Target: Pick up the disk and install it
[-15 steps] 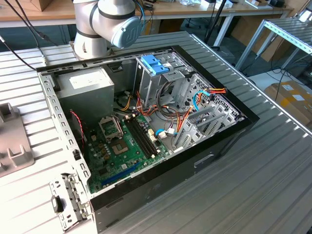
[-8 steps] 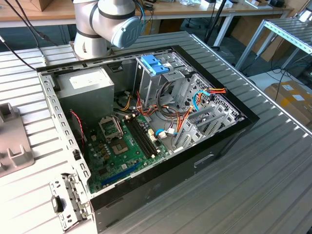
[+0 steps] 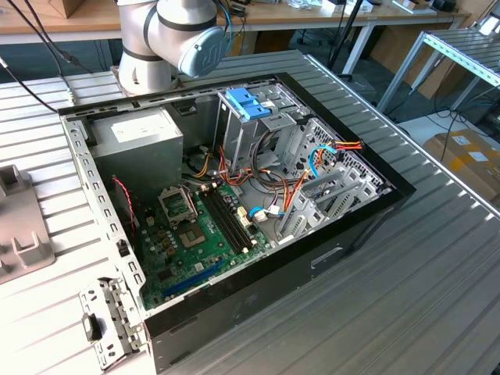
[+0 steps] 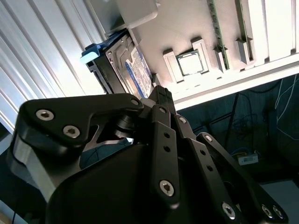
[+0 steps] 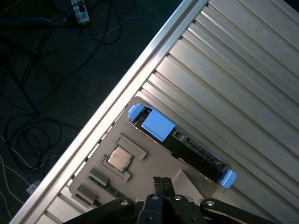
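One disk (image 5: 187, 144) on its edge on grey tray (image 5: 154, 154), hand (image 5: 163, 183) near it, closed up, holding nothing

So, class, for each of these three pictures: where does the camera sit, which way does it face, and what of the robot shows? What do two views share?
Exterior view: off the arm, high over the table, facing down into the open case; the arm's base joints show.
First wrist view: on the arm, facing down past the gripper onto the disk, tray and floor.
Second wrist view: on the arm, facing along the gripper towards the disk.
Shared: both wrist views show gripper, disk and chip.
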Controlling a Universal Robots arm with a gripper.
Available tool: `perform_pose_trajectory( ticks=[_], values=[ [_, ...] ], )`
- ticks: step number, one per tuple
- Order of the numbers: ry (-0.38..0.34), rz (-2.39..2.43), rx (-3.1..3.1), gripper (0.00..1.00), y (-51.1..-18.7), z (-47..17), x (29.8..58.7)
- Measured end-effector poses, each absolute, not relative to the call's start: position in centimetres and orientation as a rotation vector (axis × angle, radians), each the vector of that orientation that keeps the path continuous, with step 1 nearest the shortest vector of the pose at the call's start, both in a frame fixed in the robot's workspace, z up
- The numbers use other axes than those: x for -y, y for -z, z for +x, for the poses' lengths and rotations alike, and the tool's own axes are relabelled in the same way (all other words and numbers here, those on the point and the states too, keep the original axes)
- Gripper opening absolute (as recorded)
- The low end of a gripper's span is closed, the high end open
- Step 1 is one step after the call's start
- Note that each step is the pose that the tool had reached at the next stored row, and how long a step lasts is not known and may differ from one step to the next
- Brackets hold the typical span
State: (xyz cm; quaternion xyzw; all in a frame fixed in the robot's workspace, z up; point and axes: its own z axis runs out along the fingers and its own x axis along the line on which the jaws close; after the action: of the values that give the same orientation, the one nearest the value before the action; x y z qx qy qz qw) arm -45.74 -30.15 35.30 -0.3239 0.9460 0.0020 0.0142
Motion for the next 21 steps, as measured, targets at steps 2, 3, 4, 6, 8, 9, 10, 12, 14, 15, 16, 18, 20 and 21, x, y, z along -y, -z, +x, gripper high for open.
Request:
perform_pose_trajectory(
  ticks=[2,3,4,6,8,9,10,12,14,15,16,18,20,21],
  values=[
    [-0.006,-1.018,-2.942,0.11,-35.30,-45.74,30.15],
    [-0.006,-1.023,-2.940,0.11,-35.30,-45.74,30.15],
    [-0.007,-1.028,-2.939,0.11,-35.30,-45.74,30.15],
    [-0.007,-1.041,-2.934,0.11,-35.29,-45.74,30.15],
    [-0.007,-1.052,-2.930,0.11,-35.30,-45.74,30.15],
    [-0.007,-1.057,-2.928,0.11,-35.30,-45.74,30.15],
    [-0.007,-1.065,-2.925,0.11,-35.30,-45.74,30.15],
    [-0.007,-1.076,-2.921,0.11,-35.30,-45.74,30.15],
    [-0.007,-1.086,-2.918,0.11,-35.30,-45.74,30.15],
    [-0.008,-1.090,-2.916,0.11,-35.30,-45.74,30.15],
    [-0.008,-1.095,-2.915,0.11,-35.30,-45.74,30.15],
    [-0.008,-1.108,-2.910,0.11,-35.30,-45.74,30.15],
    [-0.008,-1.116,-2.906,0.11,-35.30,-45.74,30.15],
    [-0.008,-1.120,-2.905,0.11,-35.30,-45.74,30.15]
  ],
)
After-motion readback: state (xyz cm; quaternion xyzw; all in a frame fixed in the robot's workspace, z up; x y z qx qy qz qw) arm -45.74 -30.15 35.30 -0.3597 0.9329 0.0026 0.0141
